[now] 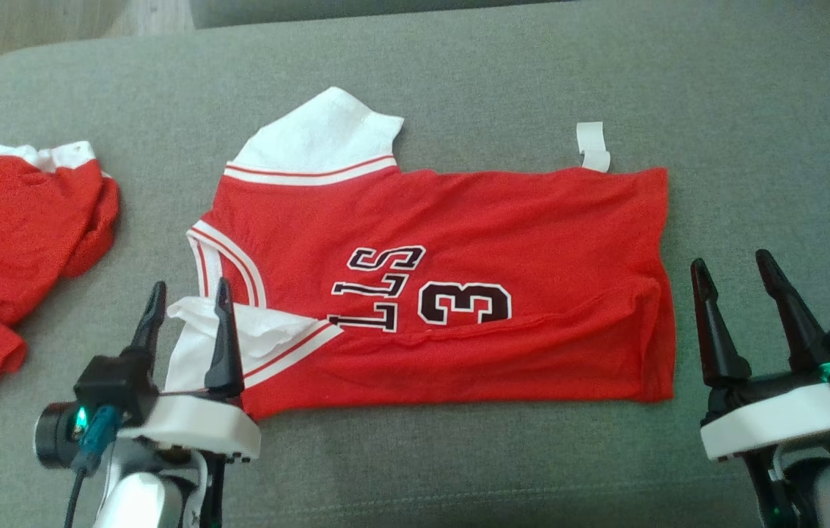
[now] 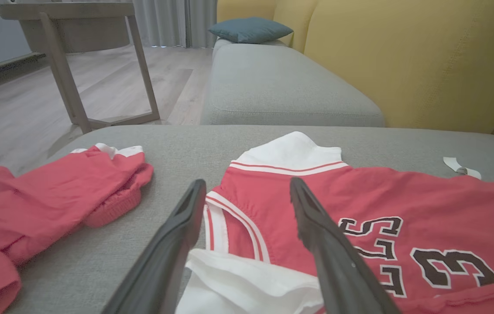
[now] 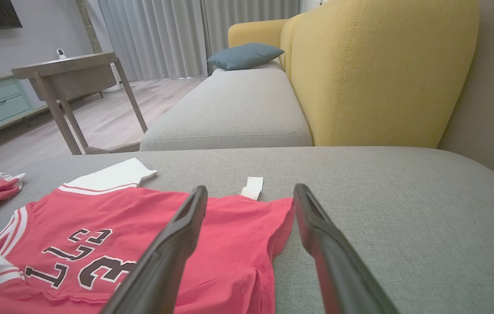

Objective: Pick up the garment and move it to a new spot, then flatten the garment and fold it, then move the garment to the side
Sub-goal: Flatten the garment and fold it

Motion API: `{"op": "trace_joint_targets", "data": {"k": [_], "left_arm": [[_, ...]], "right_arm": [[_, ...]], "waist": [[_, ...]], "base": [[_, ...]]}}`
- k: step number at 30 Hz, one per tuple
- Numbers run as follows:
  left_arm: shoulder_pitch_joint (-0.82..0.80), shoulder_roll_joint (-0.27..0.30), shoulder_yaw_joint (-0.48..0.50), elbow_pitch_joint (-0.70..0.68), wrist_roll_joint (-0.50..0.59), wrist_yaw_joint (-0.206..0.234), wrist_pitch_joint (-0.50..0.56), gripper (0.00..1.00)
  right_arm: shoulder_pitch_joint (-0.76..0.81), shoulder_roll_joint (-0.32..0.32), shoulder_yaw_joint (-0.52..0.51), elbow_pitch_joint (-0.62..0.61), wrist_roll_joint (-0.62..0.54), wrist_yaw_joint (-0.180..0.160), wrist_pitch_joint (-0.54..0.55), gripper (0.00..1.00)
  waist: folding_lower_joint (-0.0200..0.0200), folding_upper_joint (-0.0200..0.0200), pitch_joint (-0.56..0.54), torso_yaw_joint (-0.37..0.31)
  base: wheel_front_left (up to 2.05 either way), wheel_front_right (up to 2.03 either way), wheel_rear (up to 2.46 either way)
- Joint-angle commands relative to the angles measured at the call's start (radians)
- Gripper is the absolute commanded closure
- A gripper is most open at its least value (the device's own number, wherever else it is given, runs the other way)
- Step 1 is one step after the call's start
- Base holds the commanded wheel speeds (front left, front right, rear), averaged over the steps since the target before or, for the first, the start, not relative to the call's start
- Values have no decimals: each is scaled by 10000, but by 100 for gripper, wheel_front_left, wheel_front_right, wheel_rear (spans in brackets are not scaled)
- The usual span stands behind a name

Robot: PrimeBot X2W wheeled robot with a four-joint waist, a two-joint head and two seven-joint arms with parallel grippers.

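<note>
A red jersey (image 1: 459,293) with white sleeves, black letters and a "3" lies spread on the grey cushion (image 1: 459,88), collar end to the left. Its near long edge is folded over. A white label (image 1: 592,147) sticks out past its far edge. My left gripper (image 1: 188,297) stands open at the jersey's near-left corner, fingers over the crumpled white sleeve (image 2: 247,283). The jersey (image 2: 360,209) fills the lower right of the left wrist view. My right gripper (image 1: 734,268) is open just off the jersey's right hem (image 3: 282,226), above bare cushion, holding nothing.
A second red garment (image 1: 12,249) with white trim lies crumpled at the cushion's left edge. Behind stand a yellow sofa back (image 3: 378,74), another grey seat (image 3: 229,109) with a teal pillow (image 3: 245,54), and a wooden side table (image 3: 68,78) on the floor.
</note>
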Motion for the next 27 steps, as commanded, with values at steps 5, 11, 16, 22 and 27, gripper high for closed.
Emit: {"op": "trace_joint_targets", "data": {"k": [5, 11, 16, 22, 27], "left_arm": [[-1528, 95, -83, 103, -196, -556, 466, 0], [-4040, -146, -485, 1379, -251, -1219, 1076, 0], [-6268, -317, -496, 3446, -377, -1680, 1209, 0], [-8419, -190, -690, 6197, 3, -1906, 1217, 0], [-9717, -44, -591, 8176, 24, -1933, 1137, 0]], "right_arm": [[-481, -80, 103, -552, 75, 65, 53, 0], [-976, -181, 240, -628, 174, 65, -7, 0], [-1380, -220, 408, -556, 254, 65, -111, 0], [-1846, -227, 671, -336, 398, 65, -302, 0], [-2098, -201, 830, -62, 492, 65, -507, 0]], "waist": [[0, -1, 679, 12], [0, -1, 1748, -155], [0, -1, 2517, -481], [0, -1, 3271, -1018], [0, -1, 3681, -1359]], "base": [[0, 0, 0], [0, 0, 0], [0, 0, 0], [0, 0, 0], [0, 0, 0]]}}
